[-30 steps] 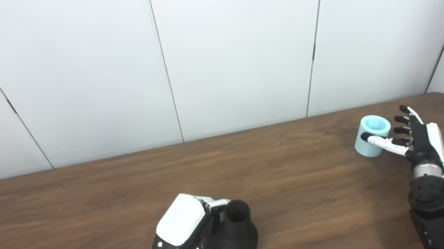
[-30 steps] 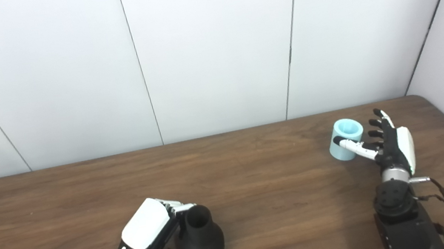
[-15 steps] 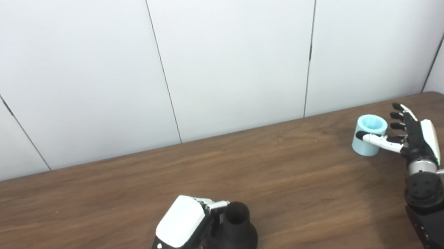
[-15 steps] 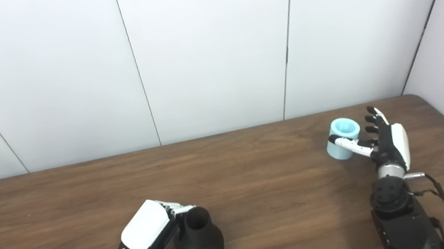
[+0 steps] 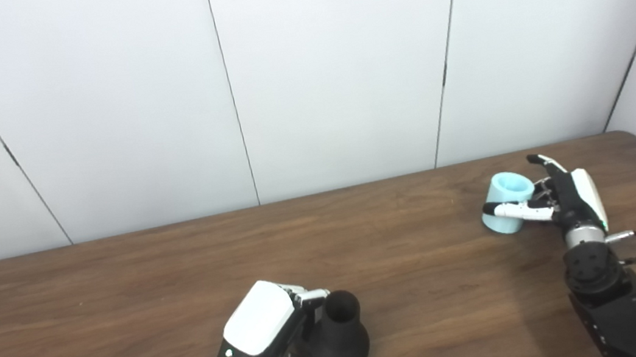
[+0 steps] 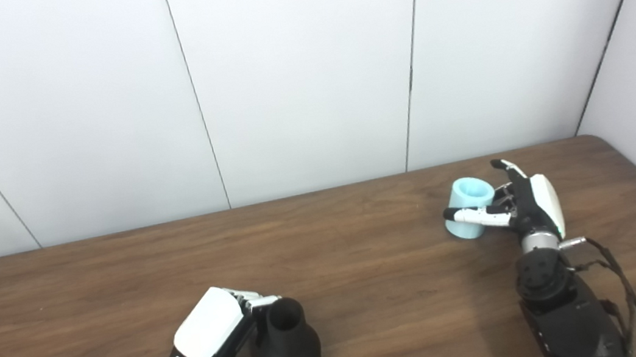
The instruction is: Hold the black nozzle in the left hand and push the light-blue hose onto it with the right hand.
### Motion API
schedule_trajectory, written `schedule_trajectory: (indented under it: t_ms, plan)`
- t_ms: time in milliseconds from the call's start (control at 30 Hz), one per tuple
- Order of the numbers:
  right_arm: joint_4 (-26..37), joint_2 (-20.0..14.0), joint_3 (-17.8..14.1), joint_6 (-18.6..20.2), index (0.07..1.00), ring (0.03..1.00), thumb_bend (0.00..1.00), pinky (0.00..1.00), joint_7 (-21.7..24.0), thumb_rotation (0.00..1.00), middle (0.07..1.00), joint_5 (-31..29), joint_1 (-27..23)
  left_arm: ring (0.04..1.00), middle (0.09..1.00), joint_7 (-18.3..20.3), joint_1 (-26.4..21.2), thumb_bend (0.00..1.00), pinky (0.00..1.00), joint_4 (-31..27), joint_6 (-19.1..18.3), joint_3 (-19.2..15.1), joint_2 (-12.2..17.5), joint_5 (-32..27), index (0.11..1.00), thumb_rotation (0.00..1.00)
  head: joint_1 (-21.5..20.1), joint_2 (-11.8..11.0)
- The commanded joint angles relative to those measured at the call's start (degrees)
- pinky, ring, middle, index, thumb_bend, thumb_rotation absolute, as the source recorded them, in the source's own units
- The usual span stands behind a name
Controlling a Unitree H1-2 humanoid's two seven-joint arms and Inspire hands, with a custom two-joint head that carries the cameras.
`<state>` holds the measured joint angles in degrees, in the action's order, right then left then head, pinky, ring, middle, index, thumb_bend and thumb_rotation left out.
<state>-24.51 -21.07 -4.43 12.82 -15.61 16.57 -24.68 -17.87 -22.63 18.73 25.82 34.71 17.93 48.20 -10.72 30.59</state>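
Both hands on their parts, well apart on the bench

Seen from the left eye view, the left hand [image 5: 264,330] is wrapped around the black nozzle [image 5: 339,337], which stands upright on the wooden bench [image 5: 125,302] near its front edge, open mouth up. Far to the right, the right hand [image 5: 567,201] holds the light-blue hose [image 5: 505,203], a short tube tilted on the bench, with the thumb across its front and the fingers behind it.

Seen from the right eye view, the left hand's white back faces the camera, its fingers and thumb clamped on the nozzle's sides. The hose leans toward the right, its open end up, clasped between the right hand's thumb and fingers. Nozzle and hose lie well apart.
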Motion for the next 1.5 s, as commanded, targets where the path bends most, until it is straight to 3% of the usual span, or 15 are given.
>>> schedule_trajectory:
  t_ms: [0, 67, 100, 133, 200, 367, 600, 800, 933, 1000, 1033, 1133, 1233, 1333, 1467]
  plan:
    - [1.31, -0.38, 1.17, -1.01, 0.823, 0.492, 0.96, 0.37, 1.18, 0.32, 0.573, 0.76, -0.66, 0.374, 0.481, -0.88, 6.31, 0.52, 0.28, 2.85, 1.06, 2.07, -1.80, -0.78, 0.488, 0.00, -0.01, 0.07]
    - [1.73, -0.16, 1.57, -0.64, 0.812, 0.504, 0.96, 0.39, 1.11, 0.32, 0.586, 1.19, -0.60, 0.374, 0.483, -0.88, 6.35, 0.52, 0.28, 2.82, 1.06, 1.96, -1.85, -0.70, 0.487, 0.00, -0.09, 0.09]
    - [2.01, -0.03, 1.66, -0.46, 0.800, 0.318, 0.95, 0.24, 1.20, 0.30, 0.397, 1.25, -0.57, 0.377, 0.484, -0.85, 6.38, 0.52, 0.28, 2.77, 1.06, 1.88, -1.88, -0.63, 0.485, 0.00, -0.09, 0.09]
    - [2.19, 0.02, 1.73, -0.34, 0.790, 0.306, 0.95, 0.21, 1.34, 0.29, 0.389, 1.25, -0.56, 0.381, 0.484, -0.80, 6.41, 0.52, 0.29, 2.72, 1.05, 1.80, -1.90, -0.55, 0.485, 0.00, -0.09, 0.09]
    - [2.43, 0.03, 1.66, -0.22, 0.771, 0.402, 0.94, 0.29, 1.78, 0.28, 0.485, 0.89, -0.50, 0.391, 0.485, -0.82, 6.40, 0.52, 0.30, 2.73, 1.05, 1.72, -1.91, -0.46, 0.484, 0.00, -0.08, 0.08]
    - [2.96, -0.11, 1.53, -0.29, 0.716, 0.474, 0.91, 0.36, 2.58, 0.24, 0.566, 0.54, -0.13, 0.365, 0.479, -0.56, 6.36, 0.52, 0.28, 2.57, 1.02, 1.56, -1.85, -0.08, 0.491, 0.00, -0.11, 0.06]
    - [3.85, -1.10, 2.90, 0.09, 0.670, 0.533, 0.86, 0.42, 5.03, 0.15, 0.610, 1.43, 0.28, 0.374, 0.482, 0.48, 6.60, 0.52, 0.28, 2.41, 0.95, 0.67, -2.17, -0.49, 0.488, 0.00, -0.10, -0.07]
    - [4.96, -2.20, 4.40, -1.04, 0.675, 0.673, 0.83, 0.59, 7.32, 0.14, 0.701, 1.26, 1.04, 0.368, 0.474, -0.34, 6.50, 0.52, 0.27, 2.63, 1.06, 0.86, -2.08, -0.37, 0.495, 0.00, -0.17, 0.04]
    - [4.75, -2.72, 5.12, -3.96, 0.617, 0.596, 0.73, 0.50, 7.37, 0.07, 0.635, 1.51, 1.54, 0.387, 0.477, -0.83, 6.32, 0.52, 0.29, 2.85, 1.07, 1.06, -1.93, -0.05, 0.493, 0.00, -0.21, 0.06]
    - [4.85, -2.74, 5.34, -4.58, 0.524, 0.528, 0.57, 0.42, 6.98, 0.12, 0.591, 2.01, 1.72, 0.390, 0.481, -1.14, 6.22, 0.52, 0.29, 2.90, 1.08, 1.25, -1.82, -0.01, 0.489, 0.00, -0.21, 0.06]
    - [4.83, -2.70, 5.40, -4.93, 0.516, 0.451, 0.54, 0.35, 6.67, 0.05, 0.497, 2.33, 1.78, 0.386, 0.481, -1.08, 6.24, 0.52, 0.29, 2.86, 1.08, 1.23, -1.82, -0.10, 0.489, 0.00, -0.21, 0.06]
    - [5.06, -2.43, 5.20, -5.31, 0.491, 0.283, 0.53, 0.21, 6.49, 0.00, 0.476, 2.43, 1.97, 0.394, 0.483, -1.03, 6.29, 0.52, 0.30, 2.75, 1.07, 1.12, -1.84, -0.18, 0.487, 0.00, -0.30, 0.01]
    - [5.80, -2.18, 4.92, -5.24, 0.488, 0.276, 0.53, 0.19, 6.77, 0.00, 0.474, 2.11, 2.24, 0.381, 0.481, -1.45, 6.17, 0.52, 0.29, 2.99, 1.08, 1.37, -1.75, -0.11, 0.489, 0.00, -0.30, 0.01]
    - [6.09, -2.23, 4.86, -5.09, 0.498, 0.444, 0.53, 0.31, 7.03, 0.00, 0.464, 2.24, 2.46, 0.392, 0.482, -1.18, 6.18, 0.52, 0.30, 2.87, 1.08, 1.36, -1.70, -0.12, 0.488, 0.00, -0.39, 0.11]
    - [5.80, -2.26, 4.69, -5.62, 0.511, 0.413, 0.52, 0.30, 7.13, 0.00, 0.434, 2.13, 2.49, 0.413, 0.484, -0.61, 6.33, 0.52, 0.31, 2.66, 1.06, 1.00, -1.83, -0.44, 0.486, 0.00, -0.40, 0.15]
